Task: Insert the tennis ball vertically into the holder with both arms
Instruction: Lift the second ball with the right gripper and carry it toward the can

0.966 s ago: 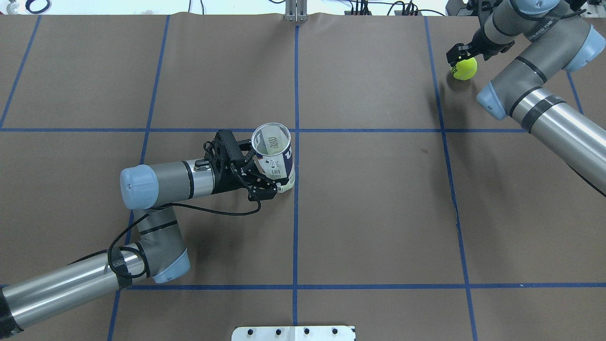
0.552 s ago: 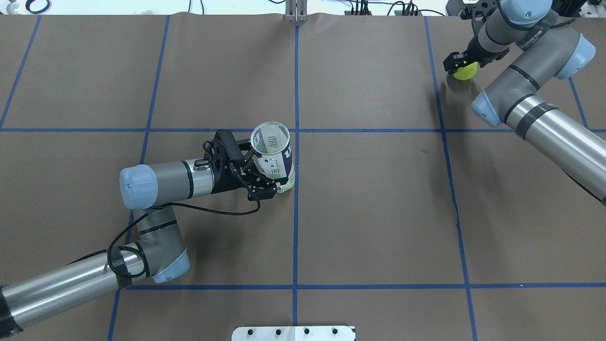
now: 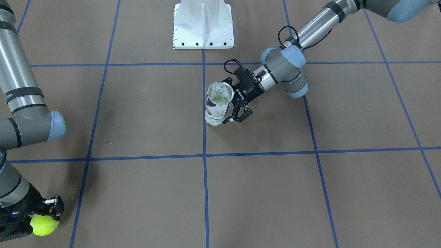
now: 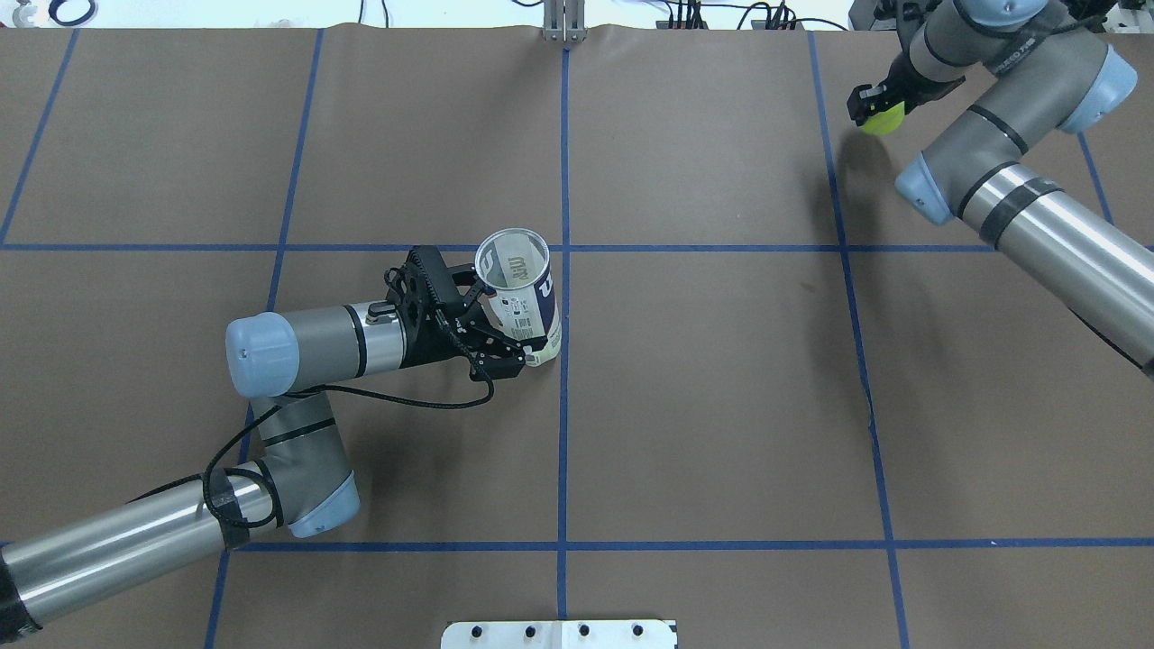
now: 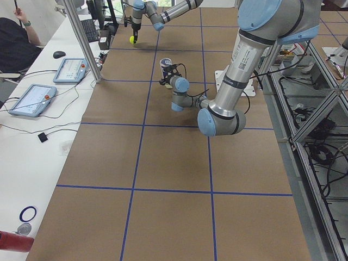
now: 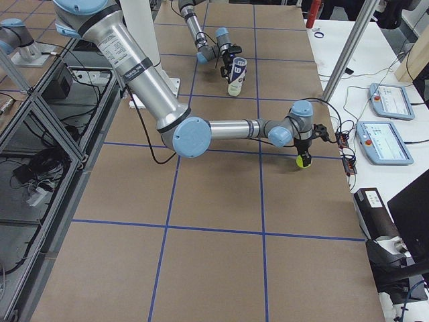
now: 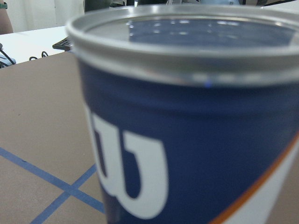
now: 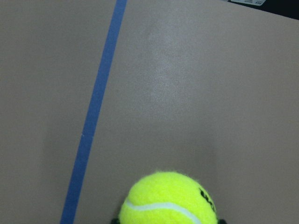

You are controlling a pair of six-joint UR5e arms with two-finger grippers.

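Two grippers are set: my left gripper point(image 4: 491, 335) is open around the upright holder point(image 4: 521, 297) near the surface's centre, and my right gripper point(image 4: 876, 106) holds the ball point(image 4: 883, 121) at two o'clock. Next comes carrying the ball over the open rim and lowering it straight in.

1. I can read a big white "W" on the blue label of the tube point(image 7: 187, 154).
2. I see small black print on the ball point(image 8: 168, 198), too small to read.
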